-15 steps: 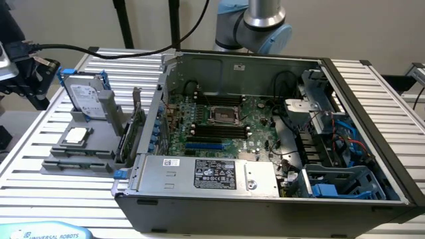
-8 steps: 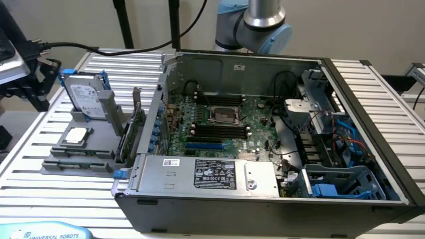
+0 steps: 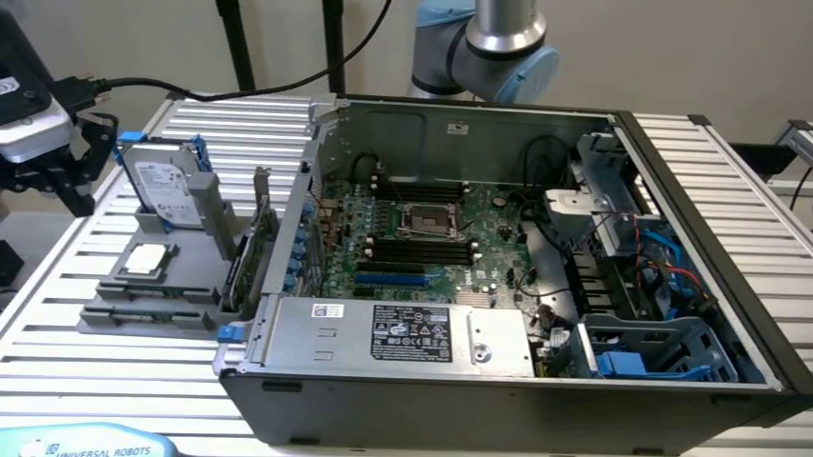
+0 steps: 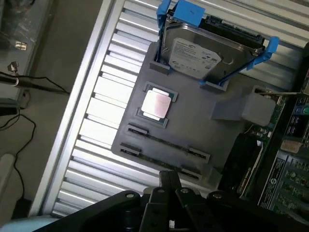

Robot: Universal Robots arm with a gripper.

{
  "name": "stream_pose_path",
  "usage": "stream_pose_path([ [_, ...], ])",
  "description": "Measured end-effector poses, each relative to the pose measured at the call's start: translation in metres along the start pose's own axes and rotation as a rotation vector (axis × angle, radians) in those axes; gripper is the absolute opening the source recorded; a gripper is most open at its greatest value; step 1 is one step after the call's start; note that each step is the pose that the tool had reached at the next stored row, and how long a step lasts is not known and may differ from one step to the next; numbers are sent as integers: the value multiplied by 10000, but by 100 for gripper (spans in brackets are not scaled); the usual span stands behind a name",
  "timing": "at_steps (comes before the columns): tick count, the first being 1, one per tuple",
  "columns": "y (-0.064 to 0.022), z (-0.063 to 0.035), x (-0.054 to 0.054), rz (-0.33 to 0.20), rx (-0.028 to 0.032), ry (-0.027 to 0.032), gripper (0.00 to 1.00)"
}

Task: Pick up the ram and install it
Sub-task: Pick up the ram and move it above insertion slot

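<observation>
Gripper jaws are pressed together with nothing between them, and it hangs in the air over the slatted table, touching nothing. Closest to it is the gray holder, which lies below and just ahead of the fingertips. The ram sits in that holder, a thin green stick standing on its long edge between small clips, on the side of the holder nearest the gripper. A second such row runs beside it, closer still. Beyond the ram, farther from the gripper, a square silver chip lies flat in its own pocket. Farther again, a hard drive in a blue frame stands propped at the far end of the holder. Past the holder, well apart from the gripper, is the open computer case, with the green board and its black memory slots showing inside. An upright green card stands between holder and case.
</observation>
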State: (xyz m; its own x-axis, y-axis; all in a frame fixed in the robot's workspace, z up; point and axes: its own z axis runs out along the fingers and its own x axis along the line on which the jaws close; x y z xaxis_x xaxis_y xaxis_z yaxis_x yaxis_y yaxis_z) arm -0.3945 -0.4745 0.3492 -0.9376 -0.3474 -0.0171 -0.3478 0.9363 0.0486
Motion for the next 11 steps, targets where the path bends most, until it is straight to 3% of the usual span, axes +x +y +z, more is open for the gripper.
stream_pose_path([
  [11,-3,70,1,-1996,-34,98,11],
])
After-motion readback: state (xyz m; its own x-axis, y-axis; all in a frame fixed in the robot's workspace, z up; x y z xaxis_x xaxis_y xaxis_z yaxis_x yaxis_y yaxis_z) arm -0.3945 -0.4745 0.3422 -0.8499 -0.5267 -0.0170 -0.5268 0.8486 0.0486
